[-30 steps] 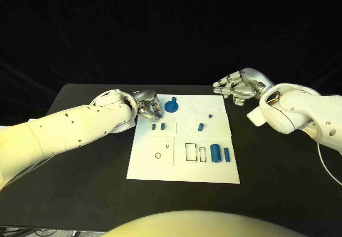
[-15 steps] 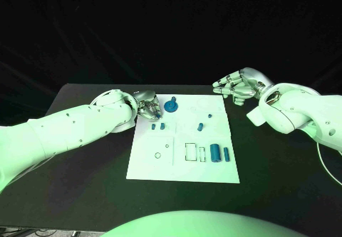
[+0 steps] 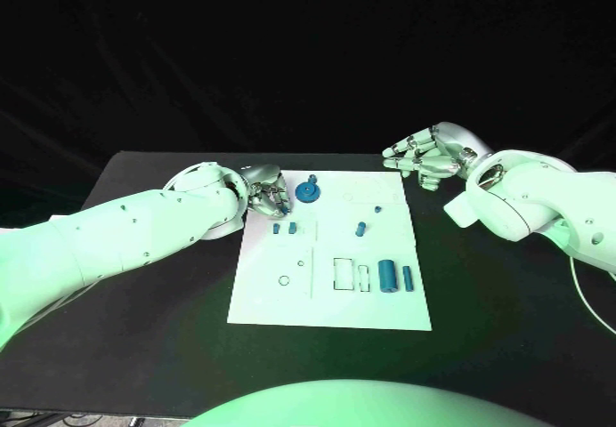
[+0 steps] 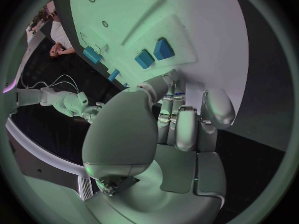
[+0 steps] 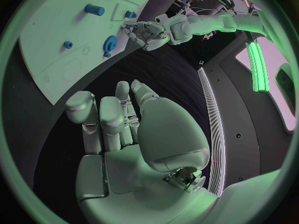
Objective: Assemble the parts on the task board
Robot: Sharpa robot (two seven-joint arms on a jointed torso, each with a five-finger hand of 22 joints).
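Note:
The white task board (image 3: pixel 331 298) lies in the middle of the black table. A blue gear (image 3: pixel 308 190) stands near its far edge. Two small blue pegs (image 3: pixel 284 228) and a short blue piece (image 3: pixel 362 229) sit mid-board, and blue cylinders (image 3: pixel 397 277) lie at the near right. My left hand (image 3: pixel 267 197) hovers at the board's far left corner, beside the gear. In the left wrist view its thumb (image 4: pixel 161 87) meets the fingertips over the board (image 4: pixel 206 30); whether it pinches anything is unclear. My right hand (image 3: pixel 424 158) hangs off the far right corner, fingers loosely apart and empty (image 5: pixel 118 119).
Outlined slots (image 3: pixel 344 273) and a small ring (image 3: pixel 282 280) mark the board's near half. Bare black table (image 3: pixel 141 338) surrounds the board on all sides. The right wrist view shows the gear (image 5: pixel 111 43) and my left hand (image 5: pixel 149 32) beyond it.

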